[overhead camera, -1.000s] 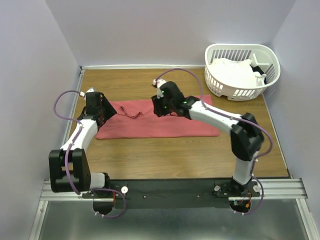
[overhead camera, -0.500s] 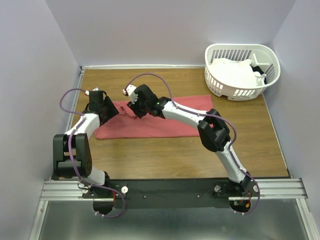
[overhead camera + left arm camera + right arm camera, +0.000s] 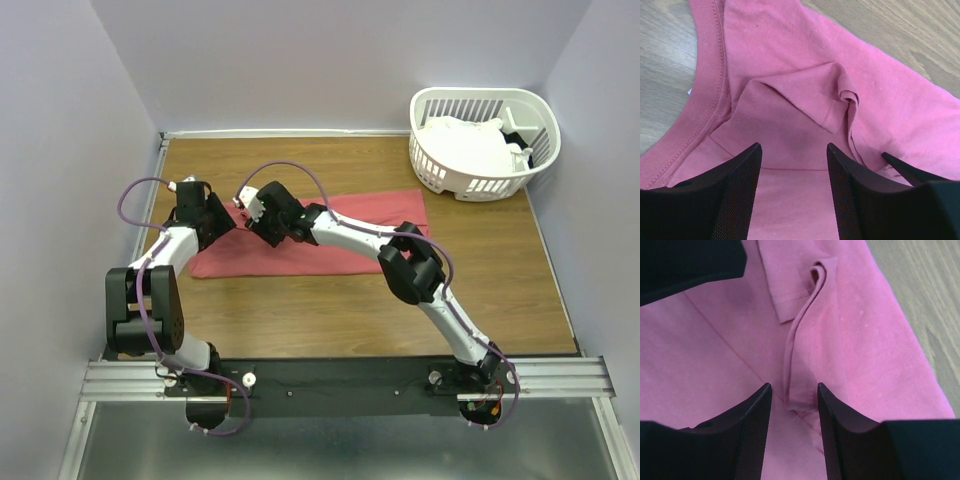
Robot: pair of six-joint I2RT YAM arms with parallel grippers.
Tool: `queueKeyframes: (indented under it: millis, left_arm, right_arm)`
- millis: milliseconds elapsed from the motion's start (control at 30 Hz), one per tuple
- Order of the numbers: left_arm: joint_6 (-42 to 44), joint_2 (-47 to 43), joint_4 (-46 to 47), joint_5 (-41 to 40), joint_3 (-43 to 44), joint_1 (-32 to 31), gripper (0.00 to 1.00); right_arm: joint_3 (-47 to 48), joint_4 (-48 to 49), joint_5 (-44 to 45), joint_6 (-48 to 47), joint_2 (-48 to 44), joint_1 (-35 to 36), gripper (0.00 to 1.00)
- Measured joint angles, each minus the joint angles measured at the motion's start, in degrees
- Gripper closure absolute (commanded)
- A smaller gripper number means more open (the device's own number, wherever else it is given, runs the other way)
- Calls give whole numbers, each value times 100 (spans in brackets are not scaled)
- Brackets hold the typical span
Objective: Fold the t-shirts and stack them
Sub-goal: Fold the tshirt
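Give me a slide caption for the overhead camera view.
Left gripper and right gripper, both open, poised over the collar end of a coral-red t-shirt on the table; white shirts in the basket.

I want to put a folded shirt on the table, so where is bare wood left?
Bare wood: the far strip between the coral-red shirt and the back wall, left of the basket; also the right side, nearer than the basket. The right arm crosses the near strip. Crowded: the shirt's left end.
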Motion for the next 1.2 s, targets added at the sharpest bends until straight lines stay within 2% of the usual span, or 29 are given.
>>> queueKeyframes:
  millis: [267, 367, 500, 800, 867, 1000, 1200]
  left_arm:
    - [0, 28, 4, 0, 0, 15, 38]
    - [0, 57, 4, 0, 0, 15, 38]
    - [0, 68, 2, 0, 0, 15, 38]
    - [-4, 114, 2, -20, 0, -31, 39]
    - [-22, 155, 0, -28, 9, -87, 42]
    - [-105, 326, -22, -31, 142, -208, 56]
    - [-280, 619, -94, -92, 584, -356, 61]
  right_arm:
    - [146, 26, 221, -20, 184, -2, 58]
    - [153, 33, 415, -22, 245, 0, 65]
    - [197, 66, 654, 9, 293, -7, 68]
    - [229, 280, 706, 275, 293, -133, 92]
    - [256, 310, 702, 334, 293, -175, 95]
    - [337, 361, 629, 529, 293, -262, 95]
    - [398, 407, 433, 778, 297, -380, 94]
